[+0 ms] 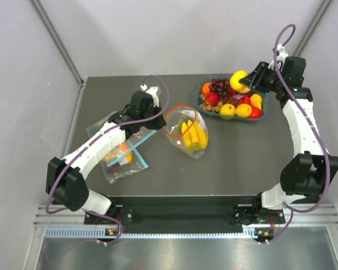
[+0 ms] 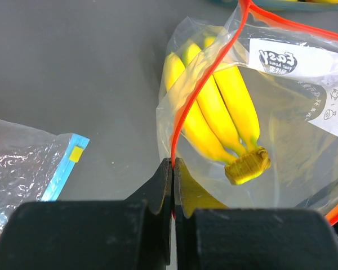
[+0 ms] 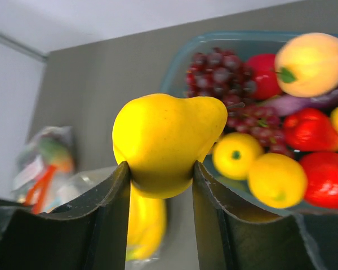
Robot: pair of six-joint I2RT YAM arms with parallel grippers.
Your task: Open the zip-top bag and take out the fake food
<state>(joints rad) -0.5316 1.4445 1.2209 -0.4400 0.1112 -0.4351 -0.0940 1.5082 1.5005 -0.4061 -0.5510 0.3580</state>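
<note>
Counts: 1 zip-top bag (image 1: pixel 176 142), 1 banana bunch (image 1: pixel 192 135), 1 teal basket (image 1: pixel 237 120), 2 grippers.

Zip-top bag is laid mid-table (image 1: pixel 236 169). Its red-orange zip strip (image 2: pixel 198 93) is parted into an open loop, and 1 white label patch (image 2: pixel 296 62) is seen on the film. The banana bunch is held inside, stem end (image 2: pixel 248 166) toward the left wrist camera.

Left gripper (image 2: pixel 173 166): fingers pressed together, with the strip pinched between the tips. In the top view this grip is at 10 o'clock on the bag.

Right gripper (image 3: pixel 160 166): clamped on 1 yellow fake fruit (image 3: pixel 166 140), lumpy and pear-like, gripped at its lower half. In the top view it is held over the basket's far rim, at 12 o'clock of the basket.

The basket is placed at 2 o'clock from the bag, apart from it. Its load is mixed: 1 dark grape heap (image 3: pixel 225 79), several red, yellow and orange pieces. An exact count cannot be made.

Blue-strip bags (image 1: pixel 127 160) are laid at 8 o'clock from the zip-top bag, partly covered by the left arm. Whether there is 1 or 2 cannot be told.
</note>
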